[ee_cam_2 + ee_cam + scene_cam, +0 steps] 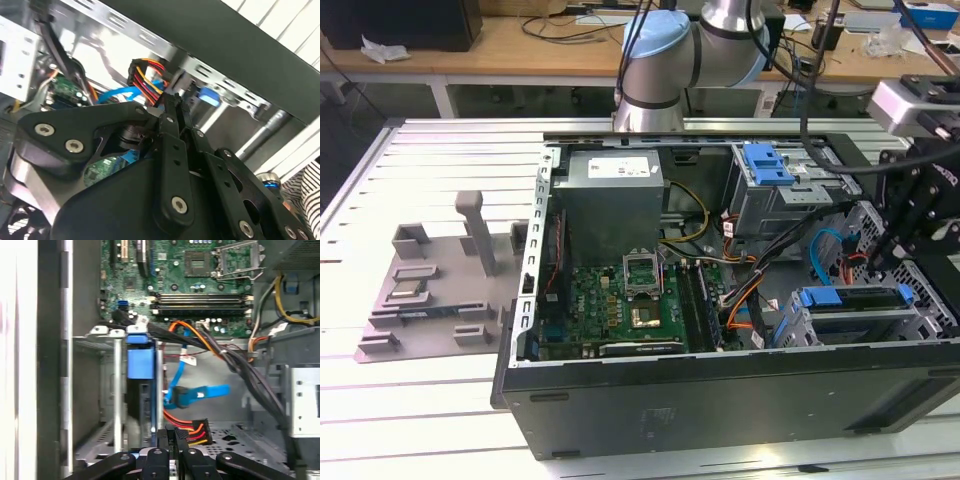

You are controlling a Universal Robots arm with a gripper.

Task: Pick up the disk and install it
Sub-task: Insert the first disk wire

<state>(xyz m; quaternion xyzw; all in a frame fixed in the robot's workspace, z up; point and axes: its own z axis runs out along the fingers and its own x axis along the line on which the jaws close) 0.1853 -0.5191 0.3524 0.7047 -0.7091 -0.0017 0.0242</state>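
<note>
The disk sits edge-up in the grey drive cage at the front of the open computer case, on the exterior view's right. Its blue carrier frame and dark edge show in the first wrist view. My gripper hangs just above the disk's end, toward the exterior view's right. In both wrist views its black fingers are nearly shut at the tips, most likely with something thin between them. The tips stand beside the disk's edge, next to a red, yellow and black power plug.
The case holds a green motherboard, a grey power-supply box, a second cage with a blue latch, and loose cables including a blue data cable. A grey parts fixture lies on the table at the exterior view's left.
</note>
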